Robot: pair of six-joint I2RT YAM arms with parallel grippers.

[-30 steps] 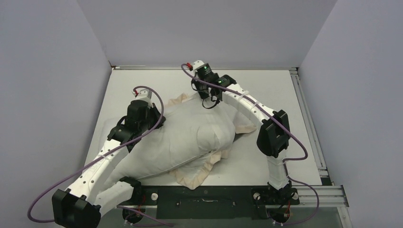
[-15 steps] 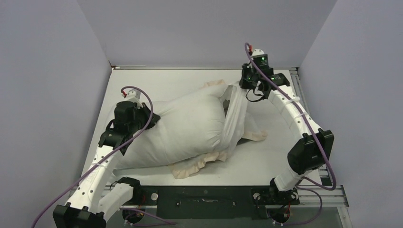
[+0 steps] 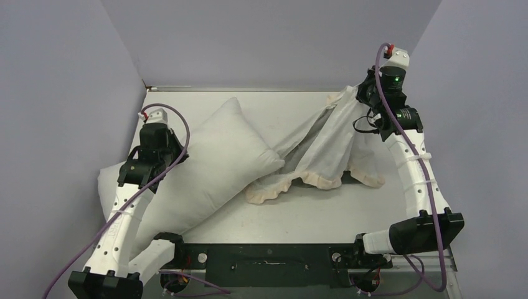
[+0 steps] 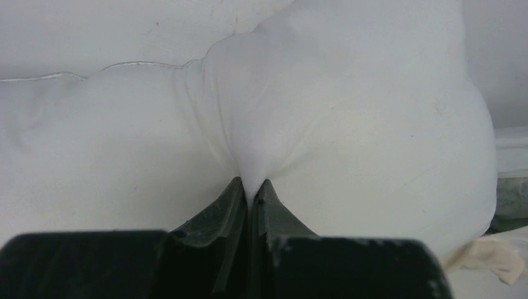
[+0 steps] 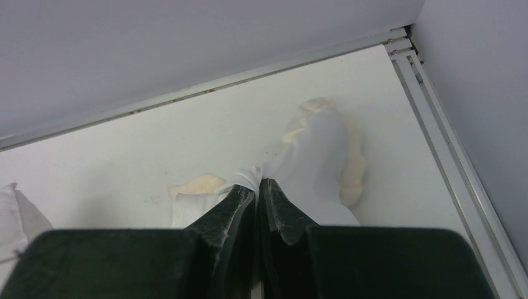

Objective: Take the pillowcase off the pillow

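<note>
On a white table [image 3: 324, 215], the left gripper [image 4: 252, 187] was clamped on a pinch of the plump white pillow [image 3: 215, 159]. The pillow lay bare across the left half of the table, with one end reaching the left wall [image 3: 62, 124]. The right gripper [image 5: 258, 182] was clenched on a fold of the limp pillowcase [image 3: 324, 140] and held it up near the back right corner, so the cover hung in a slope with its cream frill [image 3: 268, 193] trailing on the table just beside the pillow's right corner.
</note>
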